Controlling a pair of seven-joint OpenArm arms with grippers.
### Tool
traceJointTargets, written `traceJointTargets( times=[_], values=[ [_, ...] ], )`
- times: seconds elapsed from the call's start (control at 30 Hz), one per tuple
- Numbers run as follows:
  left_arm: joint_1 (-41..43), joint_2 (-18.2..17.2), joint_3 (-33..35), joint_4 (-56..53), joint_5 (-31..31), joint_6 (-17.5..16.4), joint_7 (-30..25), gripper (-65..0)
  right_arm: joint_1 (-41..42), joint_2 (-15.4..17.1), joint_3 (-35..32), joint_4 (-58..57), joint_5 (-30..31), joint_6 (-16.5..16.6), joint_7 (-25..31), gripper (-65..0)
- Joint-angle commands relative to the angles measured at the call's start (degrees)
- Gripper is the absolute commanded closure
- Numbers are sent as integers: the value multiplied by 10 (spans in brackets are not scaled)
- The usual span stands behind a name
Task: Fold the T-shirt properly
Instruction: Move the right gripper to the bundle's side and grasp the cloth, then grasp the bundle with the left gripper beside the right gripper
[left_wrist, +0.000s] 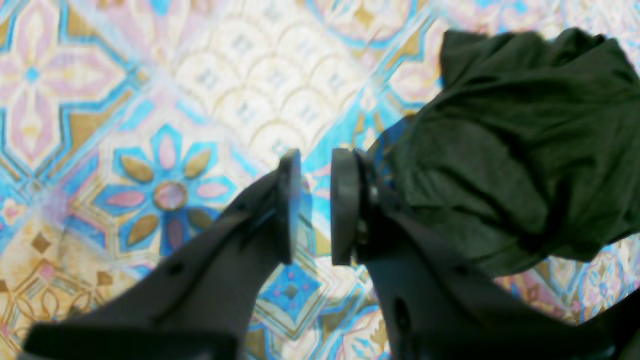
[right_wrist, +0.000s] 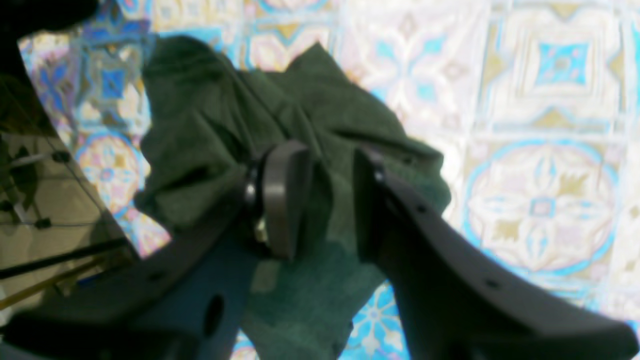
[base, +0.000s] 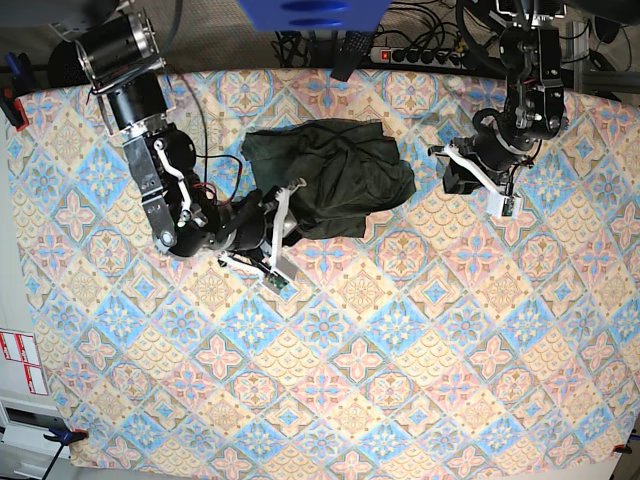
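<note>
So the dark olive-green knit T-shirt is bunched into a rumpled heap by the near edge of my patterned tile-print tablecloth, soft thin fabric full of creases, long axis roughly side to side along that edge. My right gripper sits over its far-right corner with the jaws apart, fabric showing between them, not pinched. My left gripper hovers just beside the shirt with a narrow gap, holding nothing.
</note>
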Motion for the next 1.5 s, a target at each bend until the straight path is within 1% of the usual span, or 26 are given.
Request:
traceJointTargets(
  times=[0.0,0.13,0.23,0.3,0.5,0.6,0.7,0.73,0.87,0.93,1.03,1.1,1.2,1.27,1.37,1.47],
  values=[
    [-1,-4,-1,10,-6,-2,-7,-86,16,1,0,11,11,1,12,-176],
    [-6,-3,21,8,-2,-2,-7,-86,15,1,-15,11,11,1,9,-176],
    [-6,-3,34,8,-2,-2,-7,-86,17,1,-73,11,11,1,11,-176],
    [-6,-3,34,8,-2,-2,-7,-86,21,1,-126,10,11,1,11,-176],
    [-7,-3,34,10,-6,-2,-7,-86,95,-2,-264,4,11,1,12,-176],
    [-2,-3,34,11,-6,-2,-7,-85,123,-2,-305,6,11,1,12,-176],
    [-1,-3,34,11,-6,-2,-7,-85,131,-2,-304,10,11,1,13,-176],
    [1,-3,35,11,-6,-2,-7,-85,131,-2,-293,10,11,1,13,-176],
    [12,-3,35,33,-6,-2,-7,-85,130,-2,-217,9,11,1,18,-176],
    [21,-3,35,59,-6,-2,-7,-85,127,-2,-169,5,11,1,43,-176],
    [26,-3,34,92,-6,-2,-7,-85,127,-2,-137,-7,11,1,70,-176],
    [26,-2,35,100,-7,-2,-7,-85,127,-2,-136,-26,11,1,72,-176],
    [22,12,49,111,-14,-2,-7,-85,120,-2,-139,-48,11,1,70,-175],
    [22,17,61,130,-21,-2,-7,-85,103,-2,-148,-52,11,1,70,-152],
    [21,17,90,146,-31,-2,-7,-85,90,-2,-186,-54,11,1,70,-110],
    [20,17,100,145,-31,-2,-7,-85,90,-2,-254,-51,11,1,70,-105]
  ],
)
